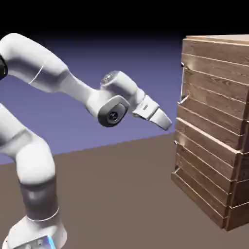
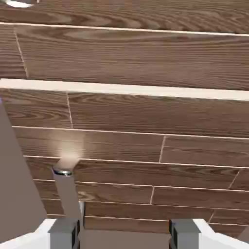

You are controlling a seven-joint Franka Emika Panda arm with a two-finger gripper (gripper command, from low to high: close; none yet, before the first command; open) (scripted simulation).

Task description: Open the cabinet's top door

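Currently the two-finger grey-tipped pincer (image 2: 124, 234) is hanging spread, just off the brown wood-plank cabinet (image 1: 209, 160). Top door (image 1: 214, 82) is sitting uppermost, looking closed; probably stiff, swinging on hinges. Best grip: slim pale upright handle (image 1: 183, 85).

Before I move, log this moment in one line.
gripper: open, empty | cabinet: ahead | top door: closed, untouched

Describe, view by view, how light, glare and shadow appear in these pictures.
Exterior view: backdrop fades to black at the top, the arm bright white with grey shading, pale sheen by the cabinet's upper handle. Hand view: warm glare beside the lower handle, a white highlight cut by the top-left corner.
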